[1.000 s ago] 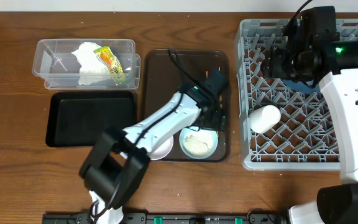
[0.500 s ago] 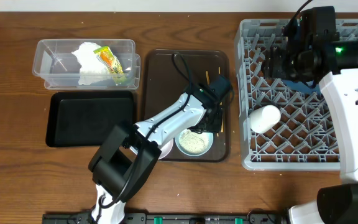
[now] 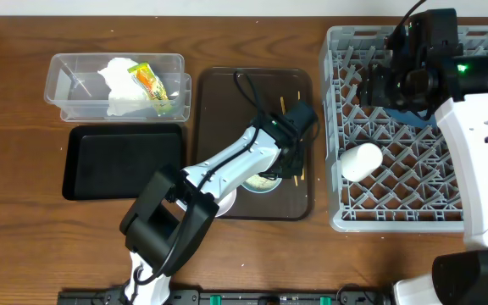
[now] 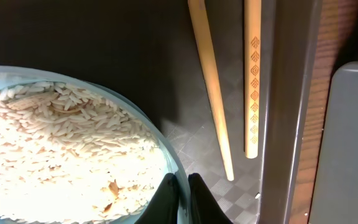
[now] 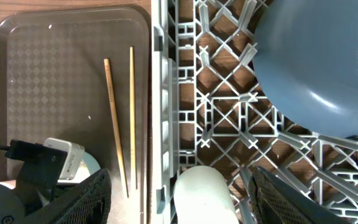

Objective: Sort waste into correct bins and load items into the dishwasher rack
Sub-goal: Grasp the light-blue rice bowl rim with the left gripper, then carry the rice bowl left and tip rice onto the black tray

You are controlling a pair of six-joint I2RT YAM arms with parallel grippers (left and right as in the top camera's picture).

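The clear tub (image 3: 79, 85) at far left held napkins (image 3: 121, 85) and a wrapper (image 3: 152, 87). On the brown tray (image 3: 219, 93), the left gripper (image 4: 180, 185) pinched the rim of the light blue bowl (image 4: 164, 144) of rice (image 4: 55, 143), with the chopsticks (image 4: 213, 93) just to its right. The right gripper (image 5: 176, 190) hung partly open over the rack (image 3: 396, 222), which held the cup (image 3: 361, 161) and the plate (image 5: 316, 56).

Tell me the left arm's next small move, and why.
Probably lift the bowl a little, kept level. The left gripper looks pinched on its rim, it is full of rice, and the chopsticks lie close beside it on the tray.
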